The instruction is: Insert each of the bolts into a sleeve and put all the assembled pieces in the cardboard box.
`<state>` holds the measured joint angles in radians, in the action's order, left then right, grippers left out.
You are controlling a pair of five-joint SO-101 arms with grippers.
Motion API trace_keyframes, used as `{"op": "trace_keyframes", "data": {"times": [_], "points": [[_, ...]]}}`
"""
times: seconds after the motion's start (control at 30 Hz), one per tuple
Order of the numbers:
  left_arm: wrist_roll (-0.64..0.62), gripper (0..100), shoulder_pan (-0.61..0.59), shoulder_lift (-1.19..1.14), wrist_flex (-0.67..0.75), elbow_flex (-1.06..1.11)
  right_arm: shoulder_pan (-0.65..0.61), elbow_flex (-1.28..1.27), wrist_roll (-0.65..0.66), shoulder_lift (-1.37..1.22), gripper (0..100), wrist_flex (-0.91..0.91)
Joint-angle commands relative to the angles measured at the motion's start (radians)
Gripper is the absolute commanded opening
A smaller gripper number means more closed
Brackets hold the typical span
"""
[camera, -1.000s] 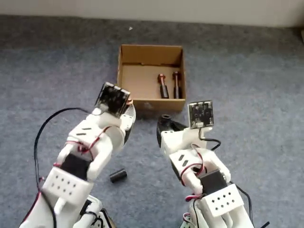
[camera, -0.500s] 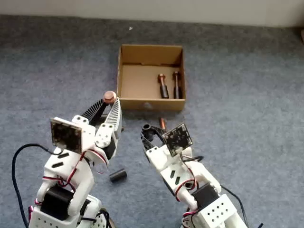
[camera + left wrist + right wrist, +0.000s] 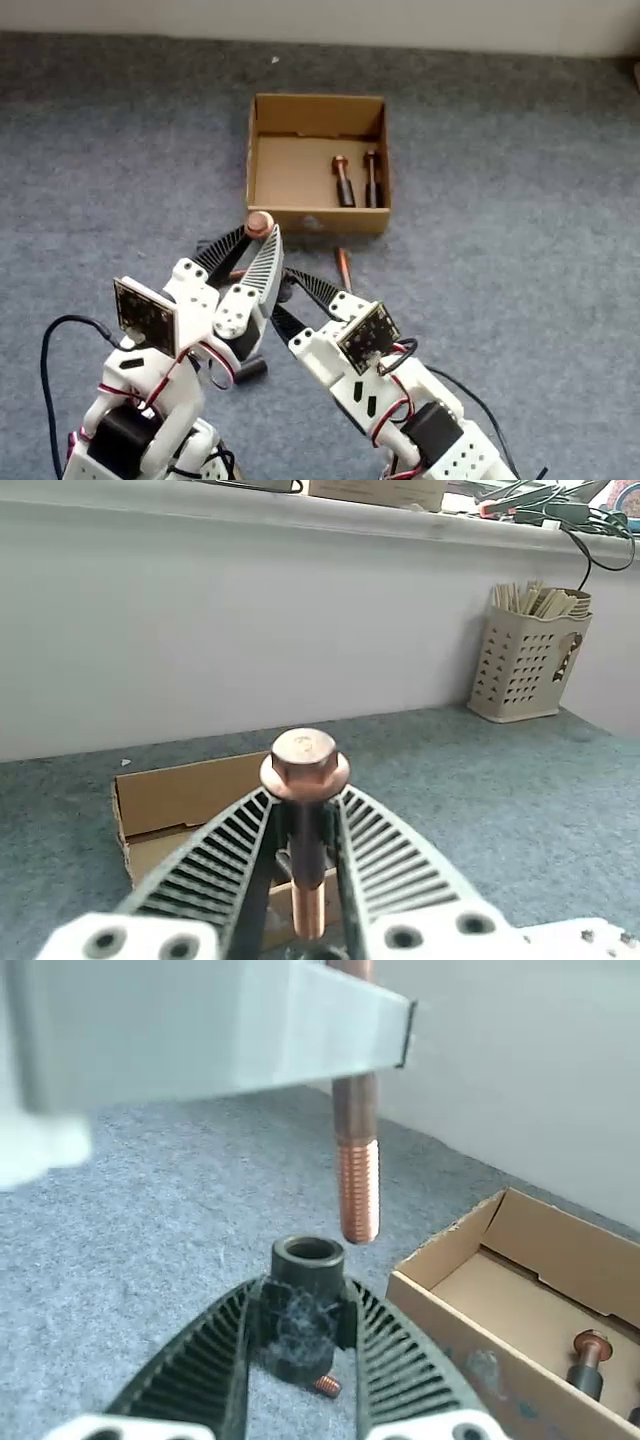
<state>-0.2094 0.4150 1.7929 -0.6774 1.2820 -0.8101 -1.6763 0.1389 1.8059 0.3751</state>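
While the left gripper (image 3: 304, 815) clamps a bolt (image 3: 305, 763) upright just under its head, the threaded tip hangs close above the sleeve (image 3: 308, 1260) that the right gripper (image 3: 305, 1310) pinches between both fingers, bore facing up.

The tip is near the sleeve's rim on the box side and is not yet inside the bore. The two grippers meet nose to nose, left above right. Under the right gripper's fingers a loose bolt (image 3: 343, 268) lies on the carpet (image 3: 520, 200), between that gripper and the box (image 3: 262, 150). The box stands open just beyond both sets of fingertips, and two sleeved bolts (image 3: 358, 180) lie side by side in it, on the right gripper's side. A loose sleeve (image 3: 252, 369) lies back by the left gripper's wrist, partly hidden by it.
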Motion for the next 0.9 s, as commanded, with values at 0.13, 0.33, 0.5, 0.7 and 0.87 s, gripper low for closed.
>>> {"op": "trace_keyframes", "data": {"times": [0.13, 0.33, 0.5, 0.7, 0.87], "points": [[-0.008, 1, 0.019, 0.013, -0.029, -0.051, 0.042, -0.091, 0.012, 0.03, 0.5, -0.035], [-0.006, 1, 0.021, 0.013, -0.097, -0.102, 0.071, -0.097, 0.011, 0.03, 0.5, -0.082], [0.044, 1, 0.101, 0.013, -0.098, -0.107, 0.071, -0.097, 0.011, 0.03, 0.5, -0.081], [0.074, 1, 0.116, 0.015, -0.098, -0.147, 0.067, -0.099, 0.011, 0.03, 0.5, -0.053], [0.074, 1, 0.116, 0.015, -0.1, -0.179, 0.035, -0.099, 0.015, 0.03, 0.5, -0.035]]}}
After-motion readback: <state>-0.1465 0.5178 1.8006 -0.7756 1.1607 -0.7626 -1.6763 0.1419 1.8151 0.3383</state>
